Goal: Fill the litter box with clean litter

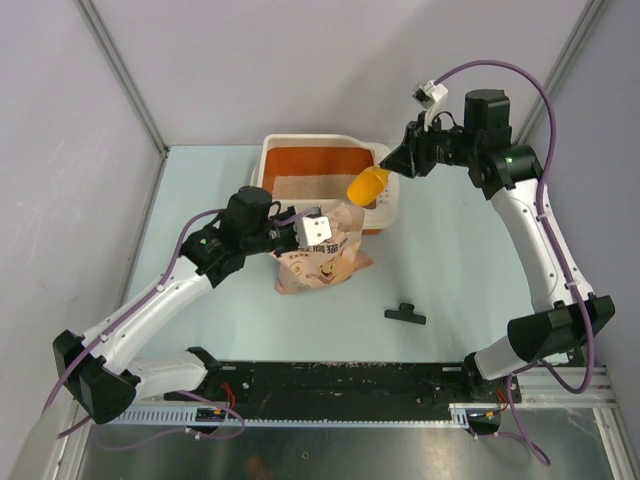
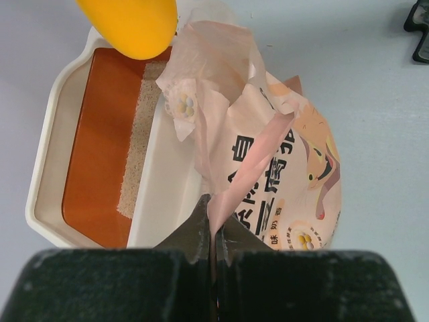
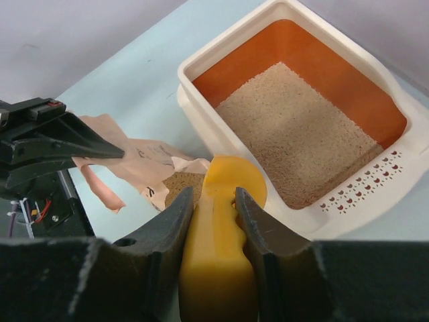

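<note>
My right gripper (image 3: 213, 196) clamps the orange scoop (image 1: 366, 185) by its handle. In the top view the scoop's long axis runs down-left, with its bowl between the pink bag (image 1: 320, 262) mouth and the litter box (image 1: 300, 142) at upper centre. My left gripper (image 2: 213, 236) pinches the bag's edge. Clean litter (image 3: 295, 134) covers part of the box floor.

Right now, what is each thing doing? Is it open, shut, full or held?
box: partly filled, orange walls bare above the litter
litter: flat, low layer in box
bag: top open, edge pinched by left gripper
scoop: clamped in right gripper, by box's corner, load hidden
left gripper: shut on bag
right gripper: shut on scoop
black part: lying loose on table
</note>
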You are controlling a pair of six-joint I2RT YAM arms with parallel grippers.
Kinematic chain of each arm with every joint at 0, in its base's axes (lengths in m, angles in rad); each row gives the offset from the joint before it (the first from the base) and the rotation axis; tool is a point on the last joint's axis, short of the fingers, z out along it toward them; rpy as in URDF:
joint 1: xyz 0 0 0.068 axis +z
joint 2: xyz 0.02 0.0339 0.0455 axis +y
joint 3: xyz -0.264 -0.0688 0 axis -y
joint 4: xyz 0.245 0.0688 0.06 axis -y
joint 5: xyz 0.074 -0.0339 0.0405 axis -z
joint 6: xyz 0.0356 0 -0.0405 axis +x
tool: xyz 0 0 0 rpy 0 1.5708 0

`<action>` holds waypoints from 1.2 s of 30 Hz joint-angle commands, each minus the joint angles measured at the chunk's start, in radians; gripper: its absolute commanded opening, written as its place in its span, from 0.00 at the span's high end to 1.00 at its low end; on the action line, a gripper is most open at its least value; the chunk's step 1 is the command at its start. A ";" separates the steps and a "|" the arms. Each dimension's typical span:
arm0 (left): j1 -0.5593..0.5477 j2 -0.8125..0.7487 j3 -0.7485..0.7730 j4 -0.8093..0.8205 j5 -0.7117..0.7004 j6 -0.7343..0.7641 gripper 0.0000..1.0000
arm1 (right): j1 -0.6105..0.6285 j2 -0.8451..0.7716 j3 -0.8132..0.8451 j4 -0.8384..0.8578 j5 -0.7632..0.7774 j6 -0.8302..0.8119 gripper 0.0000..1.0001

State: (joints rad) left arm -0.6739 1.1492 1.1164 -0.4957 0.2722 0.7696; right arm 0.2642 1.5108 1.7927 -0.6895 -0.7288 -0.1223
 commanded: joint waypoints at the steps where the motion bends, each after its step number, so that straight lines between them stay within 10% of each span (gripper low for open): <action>1: -0.003 -0.016 0.010 -0.006 0.002 -0.023 1.00 | -0.006 -0.032 0.016 0.002 -0.063 0.012 1.00; 13: -0.004 -0.002 0.062 -0.006 -0.007 -0.029 1.00 | 0.079 0.021 -0.072 -0.039 0.087 -0.062 1.00; 24: -0.003 0.037 0.125 -0.004 0.006 -0.154 1.00 | 0.179 0.094 -0.124 0.035 0.490 0.232 1.00; 36: -0.004 0.057 0.160 0.011 0.045 -0.335 1.00 | 0.282 0.095 -0.246 0.044 0.604 0.408 1.00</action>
State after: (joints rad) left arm -0.6739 1.2194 1.2175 -0.5354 0.2619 0.5259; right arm 0.5121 1.6066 1.5555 -0.6590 -0.2478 0.2405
